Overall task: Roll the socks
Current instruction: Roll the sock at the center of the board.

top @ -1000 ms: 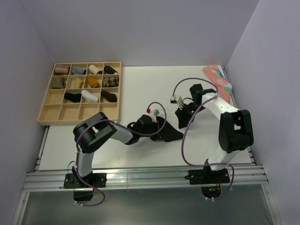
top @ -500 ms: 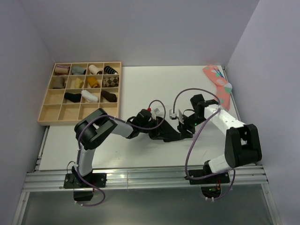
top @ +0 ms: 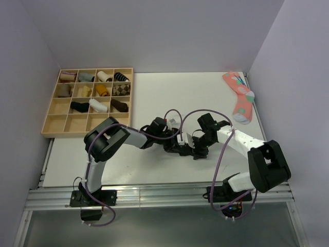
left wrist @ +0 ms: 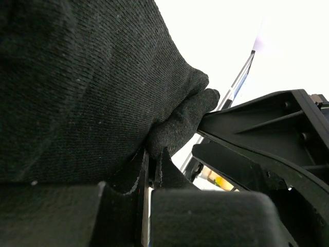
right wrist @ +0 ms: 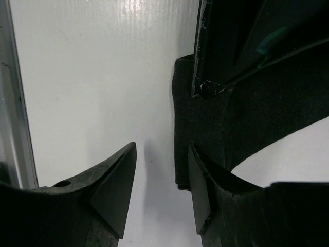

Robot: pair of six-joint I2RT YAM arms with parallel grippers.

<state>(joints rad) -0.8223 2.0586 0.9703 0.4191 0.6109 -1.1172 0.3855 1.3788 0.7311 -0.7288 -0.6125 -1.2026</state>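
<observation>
The left end effector [left wrist: 149, 160] is pinching a black sock [left wrist: 77, 87] that is lying near the middle of the counter [top: 154, 98], toward its near edge. Its jaws are standing almost together, with a fold of the dark knit caught in the thin slit between them. The rest of the sock is bulging up over the left wrist camera and filling most of that view. The right end effector [right wrist: 162, 172] is hovering just beside it on the right, low over the counter, and its jaws are standing moderately apart with bare white surface and the sock's edge showing in the gap. One of its fingers [right wrist: 201, 185] is sitting right at the sock's rounded edge (whether it is actually touching the fabric is hard to tell), and nothing is being held between the two. From above, both arms are meeting in one dark cluster, cables looping over them. A pink sock [top: 240, 96] is lying flat at the far right corner, well apart from the arms. A wooden tray [top: 49, 116] is sitting at the far left, with rolled socks [top: 104, 76] filling its far compartments.
</observation>
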